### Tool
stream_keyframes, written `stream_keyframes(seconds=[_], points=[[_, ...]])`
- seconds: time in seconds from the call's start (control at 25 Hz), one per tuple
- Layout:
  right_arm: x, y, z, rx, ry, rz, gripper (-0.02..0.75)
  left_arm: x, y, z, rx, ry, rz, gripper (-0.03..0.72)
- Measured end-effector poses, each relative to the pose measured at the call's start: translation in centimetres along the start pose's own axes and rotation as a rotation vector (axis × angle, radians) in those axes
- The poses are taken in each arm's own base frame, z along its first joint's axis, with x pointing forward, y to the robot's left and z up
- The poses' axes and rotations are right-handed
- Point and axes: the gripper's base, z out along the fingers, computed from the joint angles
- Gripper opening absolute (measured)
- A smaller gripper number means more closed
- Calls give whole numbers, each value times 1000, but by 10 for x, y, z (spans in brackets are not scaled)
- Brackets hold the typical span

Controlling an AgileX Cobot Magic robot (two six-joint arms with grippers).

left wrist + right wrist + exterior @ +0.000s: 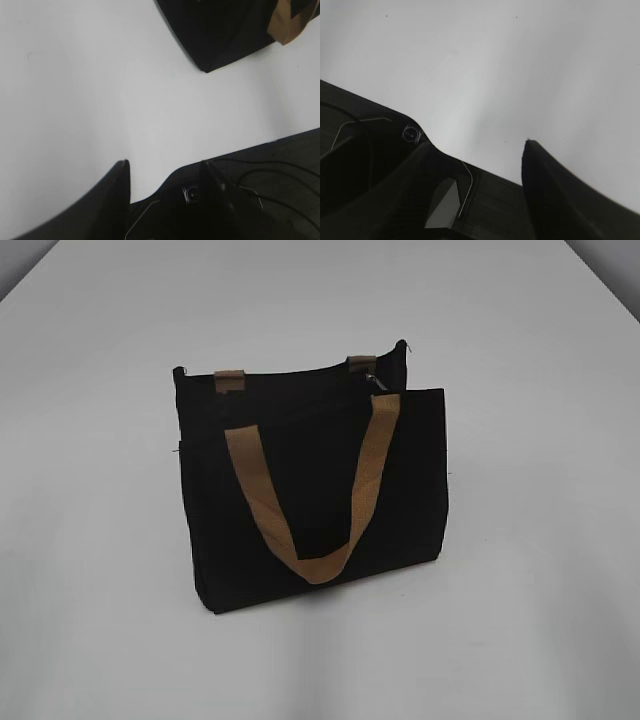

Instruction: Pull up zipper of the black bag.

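Observation:
The black bag (310,490) stands upright in the middle of the white table in the exterior view. A tan loop handle (315,490) hangs down its front. The zipper runs along the top edge, with a small silvery pull tab (376,381) near the right end. No gripper shows in the exterior view. In the left wrist view my left gripper (165,162) is open and empty over bare table, with a bag corner (215,35) far ahead at the top right. In the right wrist view my right gripper (477,142) is open and empty over bare table; the bag is out of that view.
The white table (100,540) spreads on all sides of the bag. Dark background shows at the back left (20,260) and back right (615,260) of the exterior view.

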Motion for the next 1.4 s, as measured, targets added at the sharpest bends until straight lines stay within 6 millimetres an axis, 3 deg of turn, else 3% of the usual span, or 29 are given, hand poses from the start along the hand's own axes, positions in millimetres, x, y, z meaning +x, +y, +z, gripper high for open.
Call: stream_keyframes(seconds=[0.32,0.48,1.4], points=[[58,8,-40,10,-273,-35,433,50,5,-51,48,-380,26,339],[73,9,-52,27,-386,-27,433,54,7,-54,23,-405,84,339],[76,4,-53,68,-403,24,420,51,8,-52,0,-388,102,339]])
